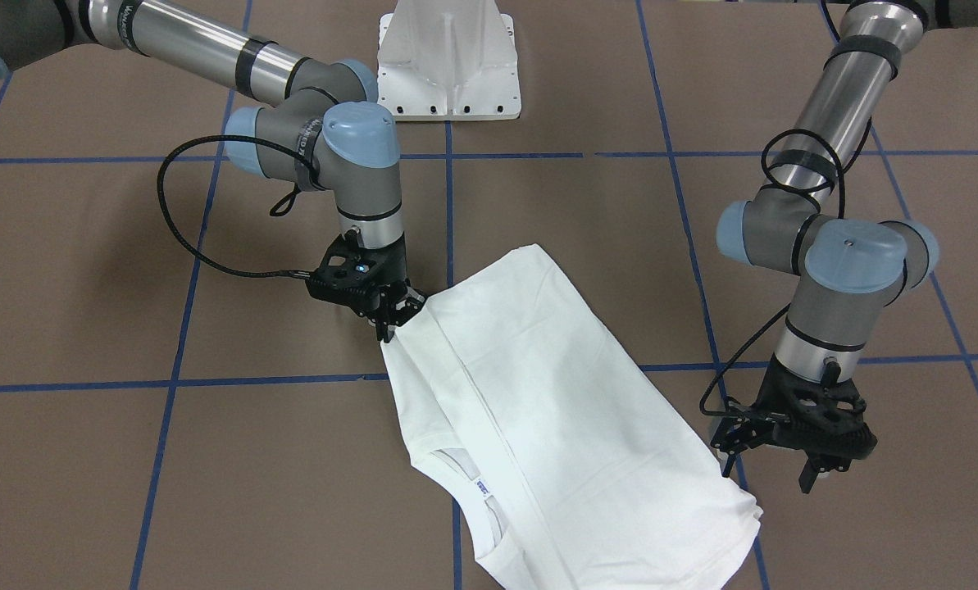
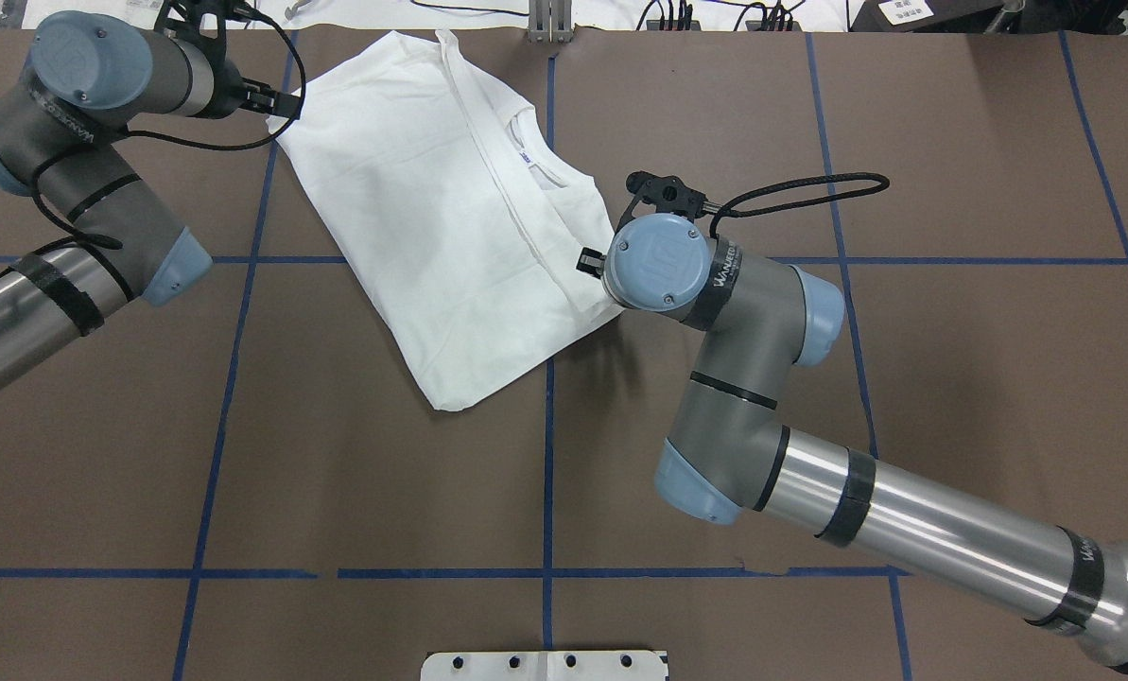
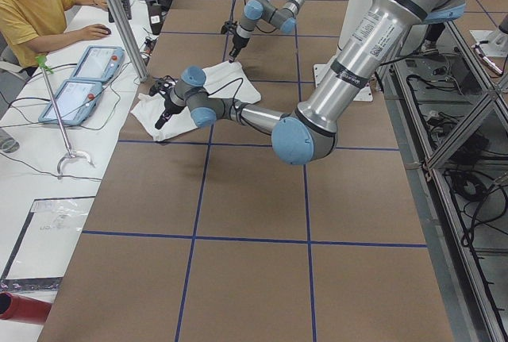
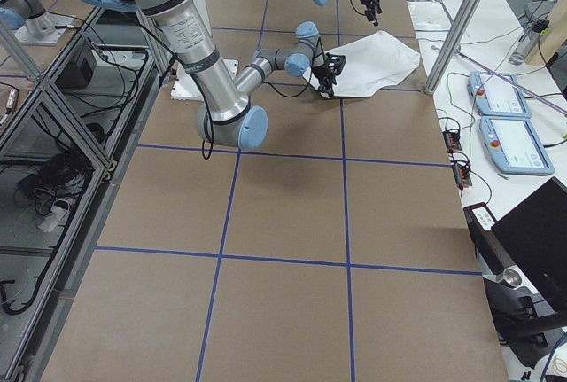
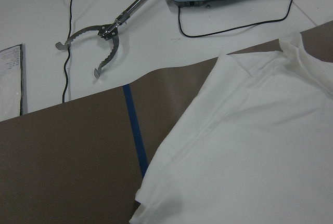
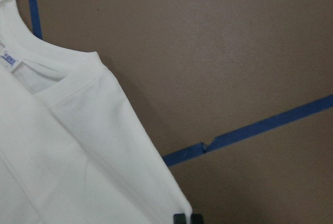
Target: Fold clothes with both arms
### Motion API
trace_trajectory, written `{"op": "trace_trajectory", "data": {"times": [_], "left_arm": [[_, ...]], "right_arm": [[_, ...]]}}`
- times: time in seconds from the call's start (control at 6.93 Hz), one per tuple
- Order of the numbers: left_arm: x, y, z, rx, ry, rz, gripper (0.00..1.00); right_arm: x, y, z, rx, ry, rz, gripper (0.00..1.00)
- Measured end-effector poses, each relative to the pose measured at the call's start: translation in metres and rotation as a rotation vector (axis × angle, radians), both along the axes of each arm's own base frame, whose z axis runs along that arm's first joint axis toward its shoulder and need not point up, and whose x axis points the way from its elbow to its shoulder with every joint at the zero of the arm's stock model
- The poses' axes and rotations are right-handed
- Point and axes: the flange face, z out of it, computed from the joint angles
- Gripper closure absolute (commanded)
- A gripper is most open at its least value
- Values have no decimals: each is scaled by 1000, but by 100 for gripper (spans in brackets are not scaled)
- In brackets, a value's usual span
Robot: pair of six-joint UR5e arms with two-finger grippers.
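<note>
Right jaws pinch only the edge of the T-shirt (image 1: 554,385), so it may slip; left jaws hang spread.

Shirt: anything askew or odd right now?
Yes. The shirt lies diagonal to the blue tape grid, not square, and its far corner reaches the edge of the brown mat. The right claw is shut on one side edge; the left claw hangs open beside it.

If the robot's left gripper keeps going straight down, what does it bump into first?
Most likely the edge of the white shirt, just under the open left gripper. It hangs right at that edge, so it could land on the brown table instead.
</note>
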Motion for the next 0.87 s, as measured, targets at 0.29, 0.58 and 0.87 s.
{"op": "trace_trajectory", "data": {"times": [0.29,0.58,0.87], "left_arm": [[-2,4,1,3,2,2,0],[-4,8,-1,8,6,5,0],[-7,16,-3,7,24,28,0]], "right_arm": [[23,84,-17,12,16,-33,100],[3,168,-48,-3,28,-25,1],[-9,195,-51,23,52,-35,0]]}}
